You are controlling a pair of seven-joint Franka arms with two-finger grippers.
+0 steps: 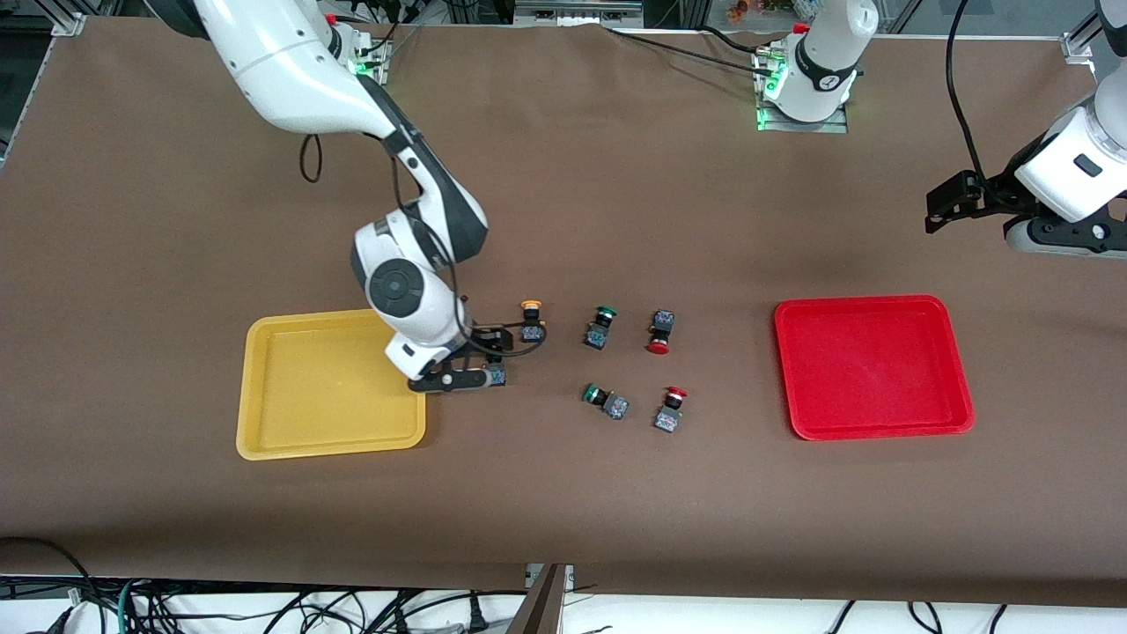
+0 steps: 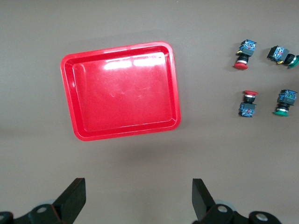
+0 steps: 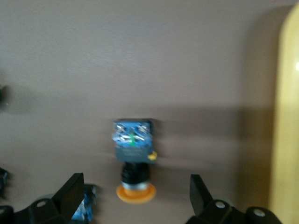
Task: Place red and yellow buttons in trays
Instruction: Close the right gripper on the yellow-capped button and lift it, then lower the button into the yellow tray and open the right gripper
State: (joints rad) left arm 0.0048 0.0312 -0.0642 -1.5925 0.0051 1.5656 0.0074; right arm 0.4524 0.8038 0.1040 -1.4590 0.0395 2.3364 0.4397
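Table [image 1: 563, 493]: brown, matte.
Trays: yellow tray [image 1: 290, 440] at the right arm's end, red tray [image 1: 872, 414] at the left arm's; both empty.
Right gripper [image 1: 480, 377]: low beside the yellow tray, jaws spread over a yellow button [image 3: 134, 161] lying on its side; a second yellow button [image 1: 531, 320] lies close by.
Left gripper [image 2: 140, 198]: waiting, jaws apart, above bare table near the red tray.
Red buttons [image 1: 660, 331] [image 1: 670, 409], green buttons [image 1: 600, 327] [image 1: 606, 401]: mid-table.
Risk: fingers closing on the round cap may squirt the yellow button away or nudge its neighbour.

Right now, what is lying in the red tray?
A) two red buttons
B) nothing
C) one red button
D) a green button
B: the red tray holds nothing in the front view or the left wrist view, and both red buttons lie on the table beside it, toward the right arm's end.
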